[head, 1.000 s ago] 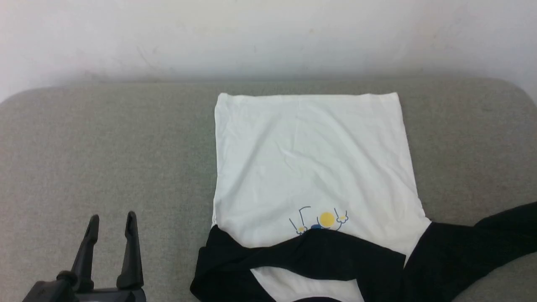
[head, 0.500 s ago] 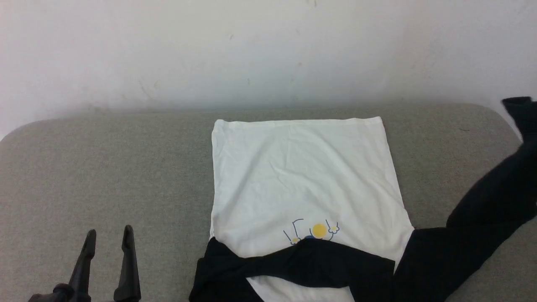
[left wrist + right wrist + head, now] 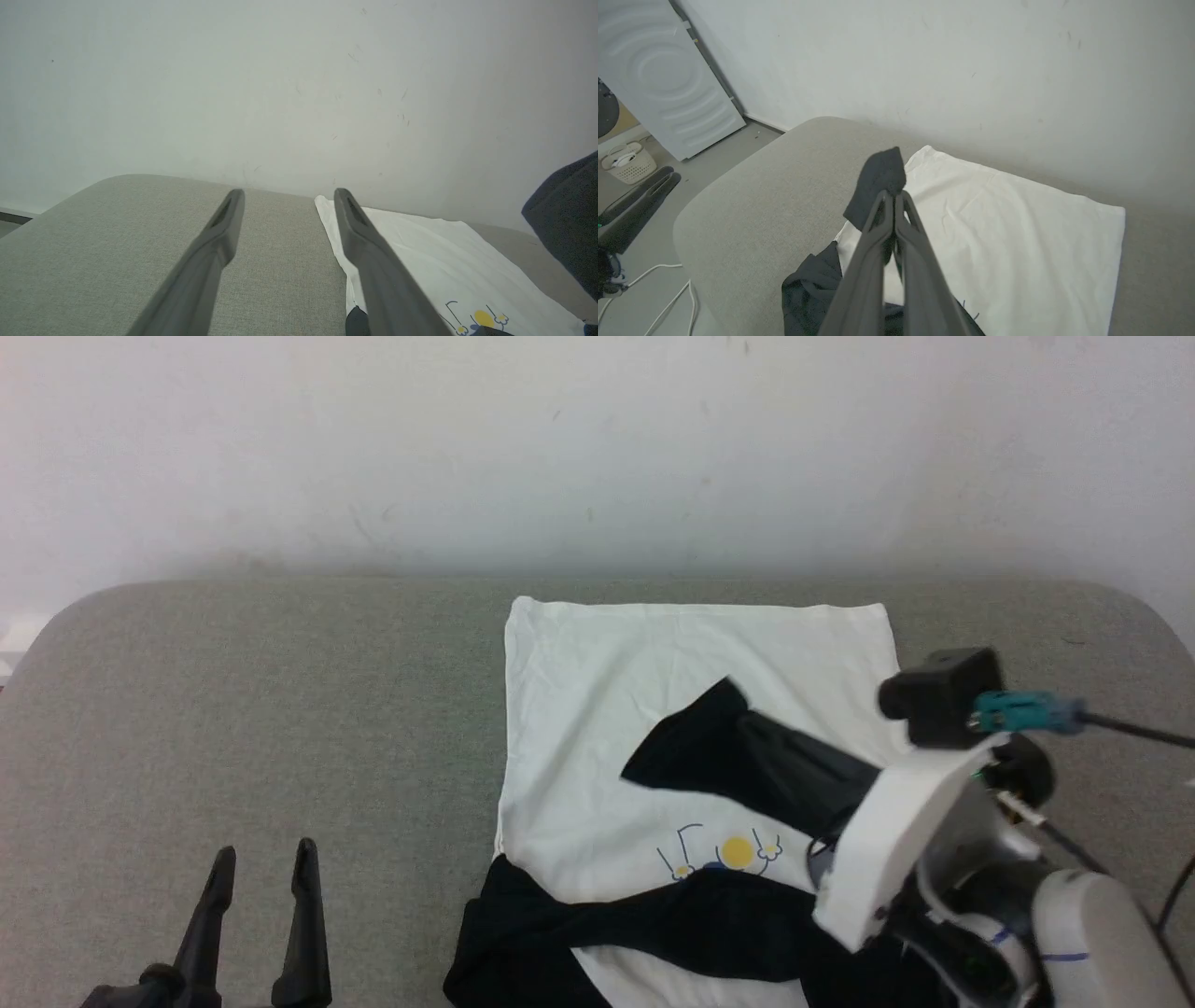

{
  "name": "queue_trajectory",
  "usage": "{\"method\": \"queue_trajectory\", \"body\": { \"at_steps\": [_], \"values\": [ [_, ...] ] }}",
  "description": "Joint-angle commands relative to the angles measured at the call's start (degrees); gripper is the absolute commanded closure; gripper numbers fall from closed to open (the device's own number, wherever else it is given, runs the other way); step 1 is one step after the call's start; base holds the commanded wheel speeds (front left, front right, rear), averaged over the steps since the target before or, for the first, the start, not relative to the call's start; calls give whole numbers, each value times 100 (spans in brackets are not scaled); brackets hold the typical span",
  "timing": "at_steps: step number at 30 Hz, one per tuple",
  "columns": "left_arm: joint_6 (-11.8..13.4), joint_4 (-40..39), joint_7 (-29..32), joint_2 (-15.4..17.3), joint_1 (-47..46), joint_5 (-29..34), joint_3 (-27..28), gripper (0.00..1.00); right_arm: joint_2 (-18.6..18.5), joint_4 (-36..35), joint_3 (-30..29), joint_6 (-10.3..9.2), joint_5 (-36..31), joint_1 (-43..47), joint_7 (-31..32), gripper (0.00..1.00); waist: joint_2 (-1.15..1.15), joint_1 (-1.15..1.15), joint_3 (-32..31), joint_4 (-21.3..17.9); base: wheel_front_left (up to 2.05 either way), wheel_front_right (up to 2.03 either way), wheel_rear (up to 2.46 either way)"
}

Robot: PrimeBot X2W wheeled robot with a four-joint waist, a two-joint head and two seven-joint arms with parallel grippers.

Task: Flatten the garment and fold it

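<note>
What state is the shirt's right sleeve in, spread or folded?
Mid-fold, not laid down: the right gripper, shut on the black sleeve, holds it lifted over the white shirt.

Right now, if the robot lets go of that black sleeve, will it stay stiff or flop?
Probably flop: the sleeve droops limp past the right gripper pinching it. Likely light, since a thin two-finger pinch holds it up. The T-shirt is wrinkled, so a push would probably bunch it.

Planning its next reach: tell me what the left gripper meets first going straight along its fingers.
From the left gripper, probably the grey cushion, or the wall behind it; height is unclear. The garment lies just right of that line.
</note>
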Motion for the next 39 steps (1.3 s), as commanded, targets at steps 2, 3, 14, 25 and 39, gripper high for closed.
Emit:
{"method": "queue_trajectory", "body": {
  "at_steps": [2, 3, 14, 25, 39],
  "values": [
    [13, -4, 10, 16, -13, -28, -38, 0, 26, 242, 420, -3, 40, -33, -138, 100, 0, 0, 67, 100, 0, 0, 0],
    [14, 0, 8, 12, -29, -33, -50, 0, 31, 367, 609, -3, 45, -39, -198, 100, 0, 0, 101, 133, 0, 0, 0],
    [10, 170, -133, -38, -301, -100, -167, 0, 77, 2082, 1957, -3, -192, -300, -1222, 100, 0, 0, 517, 473, 0, 0, 0],
    [18, 342, -185, -43, -419, -119, -254, 0, 308, 3735, 2538, -3, -159, -532, -2212, 0, 0, 0, 523, 589, 0, 0, 0],
    [5, 240, -138, 33, -444, -94, -367, 0, -81, 2345, 297, -3, -514, -62, -3009, 0, 0, 0, 487, 146, 0, 0, 0]
  ]
}}
